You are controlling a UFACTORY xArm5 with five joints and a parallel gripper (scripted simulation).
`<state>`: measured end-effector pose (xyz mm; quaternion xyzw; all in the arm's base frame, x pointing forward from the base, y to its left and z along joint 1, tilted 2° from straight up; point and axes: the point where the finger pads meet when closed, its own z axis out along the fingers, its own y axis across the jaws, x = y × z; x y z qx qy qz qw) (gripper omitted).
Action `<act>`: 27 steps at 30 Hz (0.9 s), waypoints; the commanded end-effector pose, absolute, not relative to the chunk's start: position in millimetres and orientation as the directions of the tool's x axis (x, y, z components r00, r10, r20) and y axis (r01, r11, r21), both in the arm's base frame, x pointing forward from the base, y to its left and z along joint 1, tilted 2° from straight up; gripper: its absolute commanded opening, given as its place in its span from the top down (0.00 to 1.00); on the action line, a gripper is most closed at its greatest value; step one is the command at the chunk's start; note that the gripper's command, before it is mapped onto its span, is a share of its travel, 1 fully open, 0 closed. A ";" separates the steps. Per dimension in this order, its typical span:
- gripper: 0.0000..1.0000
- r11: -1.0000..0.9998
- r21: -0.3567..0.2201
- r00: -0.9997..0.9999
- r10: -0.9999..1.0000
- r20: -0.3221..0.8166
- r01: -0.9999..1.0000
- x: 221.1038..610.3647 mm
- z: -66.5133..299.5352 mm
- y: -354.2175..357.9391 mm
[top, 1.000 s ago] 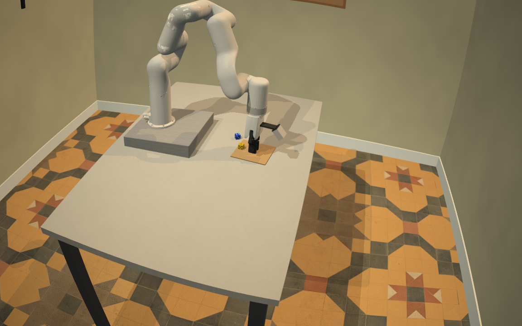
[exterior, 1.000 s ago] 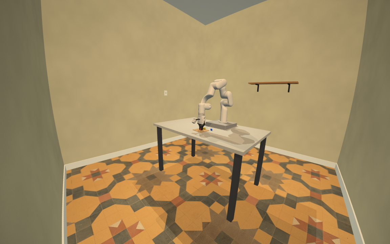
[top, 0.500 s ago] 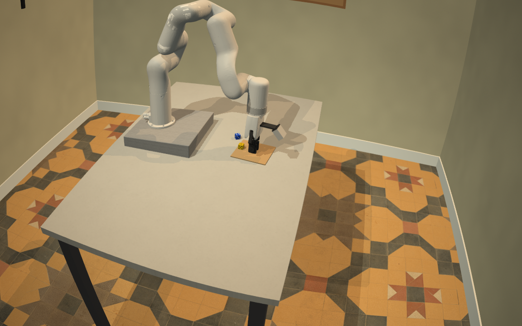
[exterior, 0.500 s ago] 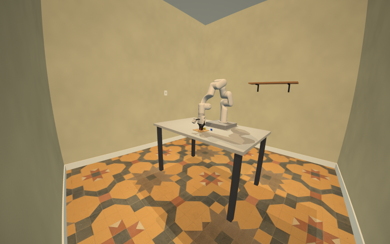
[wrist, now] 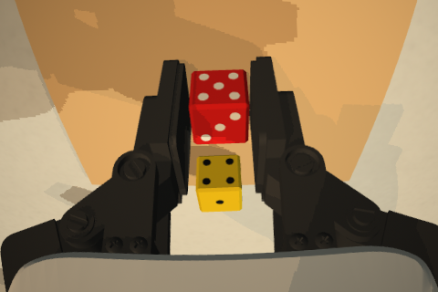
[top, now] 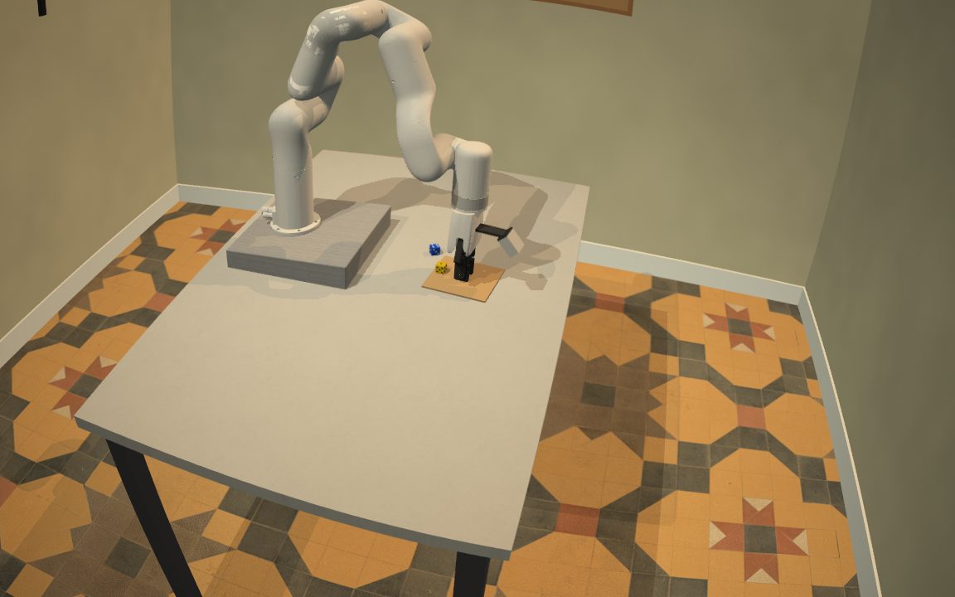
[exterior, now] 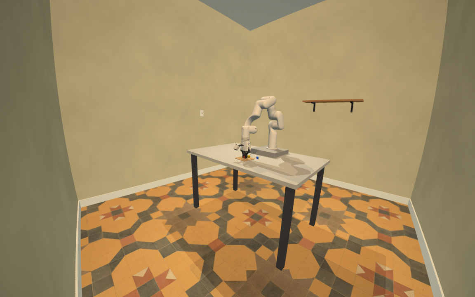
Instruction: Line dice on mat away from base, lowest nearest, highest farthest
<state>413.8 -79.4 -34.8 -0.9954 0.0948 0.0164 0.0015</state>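
A red die (wrist: 219, 107) stands between the fingertips over the tan mat (top: 484, 289) (wrist: 328, 55). It seems to rest on it, with three pips on the upper face. My gripper (wrist: 219, 88) (top: 462, 277) is slightly open around it, with thin gaps beside the die. A yellow die (top: 441, 267) (wrist: 219, 173) (exterior: 248, 156) lies flat at the mat's edge nearest the base, one pip on top. It stands base-side of the red die, nearly in line with a small gap. A blue die (top: 434, 249) (exterior: 257, 157) lies on the table off the mat; its top number is too small to read.
The robot base stands on a grey block (top: 280, 249) (exterior: 281, 152) on the table (top: 317, 356). The blue die lies between the block and the mat, beside the yellow die. The table's far edge lies beyond the mat.
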 end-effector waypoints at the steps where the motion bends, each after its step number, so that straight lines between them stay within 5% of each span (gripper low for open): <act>1: 0.72 -0.982 0.000 0.982 -0.189 -0.030 -0.189 415.2 -33.8 -79.7; 5: 0.64 -0.982 0.000 0.982 -0.189 -0.030 -0.189 415.2 -33.8 -79.7; 27: 0.64 -0.982 0.000 0.982 -0.189 -0.029 -0.189 415.7 -15.5 -80.0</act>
